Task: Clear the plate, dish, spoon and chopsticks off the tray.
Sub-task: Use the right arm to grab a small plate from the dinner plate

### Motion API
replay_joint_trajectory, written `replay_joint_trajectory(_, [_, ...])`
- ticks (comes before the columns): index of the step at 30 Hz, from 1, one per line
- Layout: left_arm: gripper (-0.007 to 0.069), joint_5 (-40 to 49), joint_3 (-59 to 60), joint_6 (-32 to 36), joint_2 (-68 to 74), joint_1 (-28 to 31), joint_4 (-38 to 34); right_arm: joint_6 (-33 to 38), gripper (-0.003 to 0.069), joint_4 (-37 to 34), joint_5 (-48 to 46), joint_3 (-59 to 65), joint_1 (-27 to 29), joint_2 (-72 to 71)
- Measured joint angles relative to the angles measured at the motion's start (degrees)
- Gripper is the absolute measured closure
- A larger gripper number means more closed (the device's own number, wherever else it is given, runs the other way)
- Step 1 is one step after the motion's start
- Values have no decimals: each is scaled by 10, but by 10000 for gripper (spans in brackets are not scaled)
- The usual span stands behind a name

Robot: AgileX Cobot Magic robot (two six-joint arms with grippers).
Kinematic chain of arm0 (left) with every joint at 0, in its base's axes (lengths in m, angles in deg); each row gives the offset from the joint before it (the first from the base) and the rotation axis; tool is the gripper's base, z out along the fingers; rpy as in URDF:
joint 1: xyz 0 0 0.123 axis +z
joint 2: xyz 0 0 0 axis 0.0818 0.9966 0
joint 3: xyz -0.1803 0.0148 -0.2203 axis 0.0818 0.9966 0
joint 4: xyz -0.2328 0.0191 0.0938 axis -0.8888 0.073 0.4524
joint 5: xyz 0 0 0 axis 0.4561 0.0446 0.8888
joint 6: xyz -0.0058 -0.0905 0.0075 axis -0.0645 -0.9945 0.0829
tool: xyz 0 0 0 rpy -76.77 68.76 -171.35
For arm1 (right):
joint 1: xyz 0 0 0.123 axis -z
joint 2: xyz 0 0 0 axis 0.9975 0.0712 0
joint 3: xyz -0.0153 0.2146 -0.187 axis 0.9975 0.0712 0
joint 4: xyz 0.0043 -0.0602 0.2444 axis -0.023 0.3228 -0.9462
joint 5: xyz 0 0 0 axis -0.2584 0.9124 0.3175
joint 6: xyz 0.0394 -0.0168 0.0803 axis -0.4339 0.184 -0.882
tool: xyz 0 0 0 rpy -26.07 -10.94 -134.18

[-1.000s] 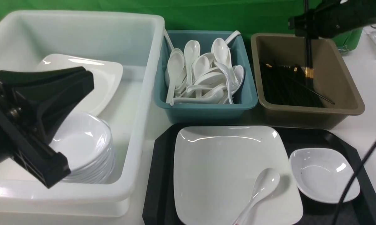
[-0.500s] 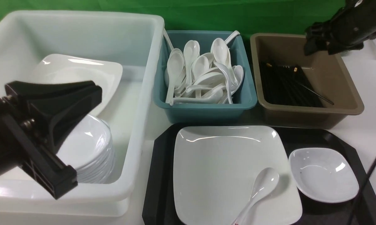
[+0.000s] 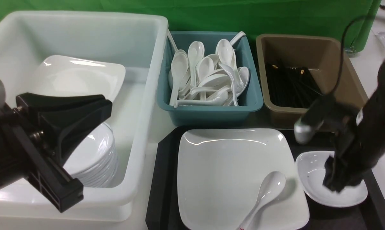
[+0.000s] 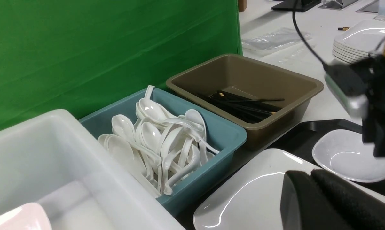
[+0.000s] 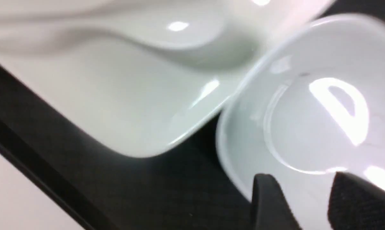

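Right hand (image 3: 338, 187) now down over dish (image 3: 310, 171)

Left hand (image 3: 104, 107) closed; right hand (image 5: 302, 179) low, jaws apart.

Front view: right gripper (image 3: 338, 185) smeared by motion blur, masking middle of dish (image 3: 310, 172); contact with dish cannot be told. Spoon (image 3: 271, 187) handle tip and tray (image 3: 162, 179) near rim cut off by frame's bottom edge. Left gripper (image 3: 99, 107) screens part of stacked small dishes (image 3: 93, 156) in white tub (image 3: 144, 134). Chopsticks (image 3: 288, 86) merge into dark mass, pairs indistinct. Right wrist view soft throughout; jaws cropped at frame edge.
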Motion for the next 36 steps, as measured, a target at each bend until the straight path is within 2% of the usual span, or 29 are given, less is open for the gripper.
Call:
replay_joint_trajectory(7, [608, 2, 0, 0, 0, 0, -2, 31, 342, 2, 183, 116, -7, -3])
replay_joint_trajectory(14, [608, 5, 0, 0, 0, 0, -2, 35, 157, 3, 204, 117, -7, -2])
replay_joint_trajectory(17, [608, 7, 0, 0, 0, 0, -2, 35, 118, 4, 179, 103, -7, -3])
replay_joint_trajectory(25, [608, 8, 0, -1, 0, 0, -3, 22, 112, 4, 139, 91, -7, -11])
replay_joint_trajectory(36, [608, 8, 0, -1, 0, 0, -4, 39, 116, 35, 224, 130, -7, 32])
